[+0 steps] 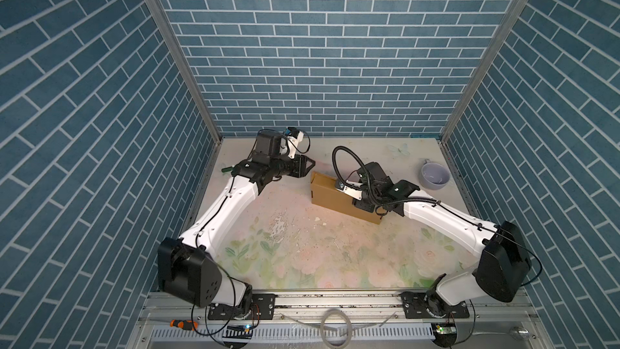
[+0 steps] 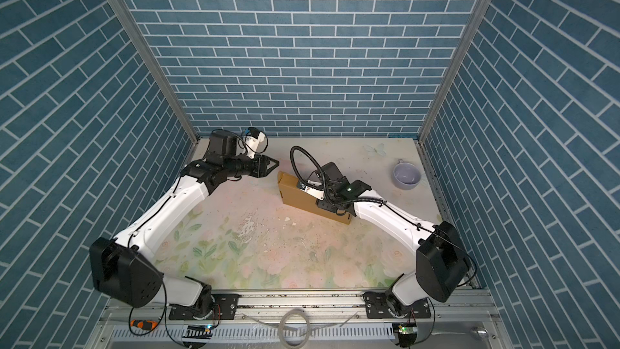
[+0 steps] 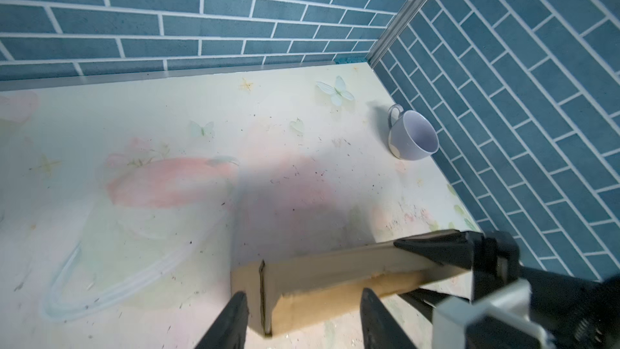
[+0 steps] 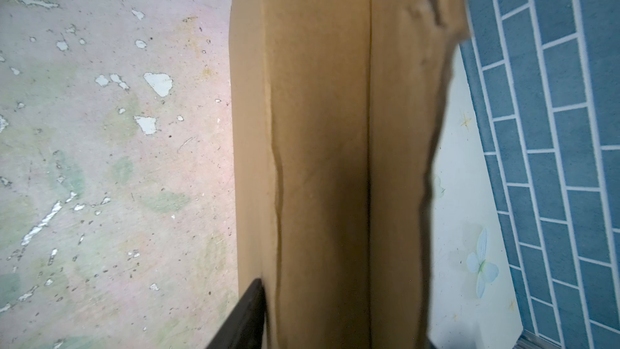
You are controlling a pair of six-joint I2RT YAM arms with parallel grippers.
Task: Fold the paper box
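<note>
The paper box (image 1: pixel 332 196) (image 2: pixel 298 193) is brown cardboard, still open along its top and standing on a long edge at the back middle of the table. My right gripper (image 1: pixel 360 198) (image 4: pixel 339 323) is half open around it from above near its right end. One black finger (image 4: pixel 248 310) lies against its side, and both fingers (image 3: pixel 432 246) straddle it in the left wrist view. My left gripper (image 1: pixel 310 162) (image 2: pixel 273 164) (image 3: pixel 303 293) hovers open just behind the box's (image 3: pixel 318 280) left end, with nothing gripped. The box (image 4: pixel 318 129) fills the middle of the right wrist view.
A pale blue mug (image 1: pixel 435 176) (image 2: pixel 406 176) (image 3: pixel 412 139) stands at the back right by the tiled wall. An orange-handled screwdriver (image 1: pixel 183 323) lies on the front rail. The floral table cover (image 1: pixel 302 246) is worn and flaking in the middle. Blue tiled walls close off three sides.
</note>
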